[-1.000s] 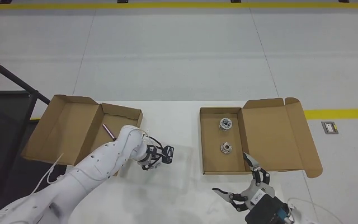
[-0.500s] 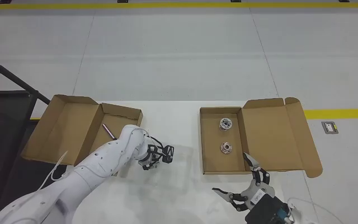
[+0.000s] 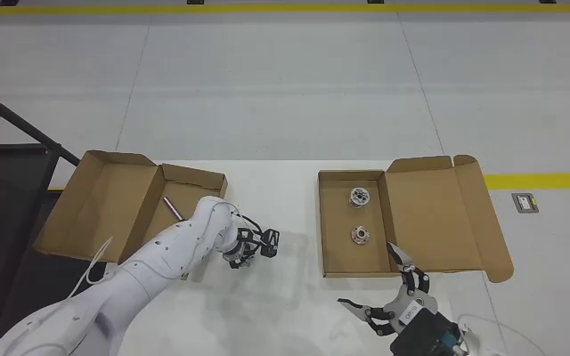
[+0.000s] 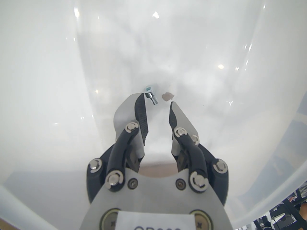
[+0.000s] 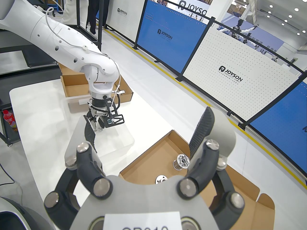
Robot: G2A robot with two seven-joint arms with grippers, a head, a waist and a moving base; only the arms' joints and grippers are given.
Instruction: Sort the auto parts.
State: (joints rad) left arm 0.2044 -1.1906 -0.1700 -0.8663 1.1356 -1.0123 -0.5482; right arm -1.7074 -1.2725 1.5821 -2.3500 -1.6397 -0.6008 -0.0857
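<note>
View into a clear plastic tray (image 4: pixel 79 48) on the white counter (image 3: pixel 285 303). The left hand (image 4: pixel 156 99) is lowered inside, jaws parted and gripping nothing. A small silver metal bolt (image 4: pixel 151 96) lies on the tray floor at the mouth of the gap, close against one fingertip (image 4: pixel 141 101); contact cannot be told. The bolt is judged light, rigid and smooth, so liable to roll or skid; pinch across the shank just below the head. The right hand (image 5: pixel 148 120), wide open and empty, waits beside the open brown cardboard box (image 3: pixel 331 222) holding two round metal parts (image 3: pixel 358 196).
</note>
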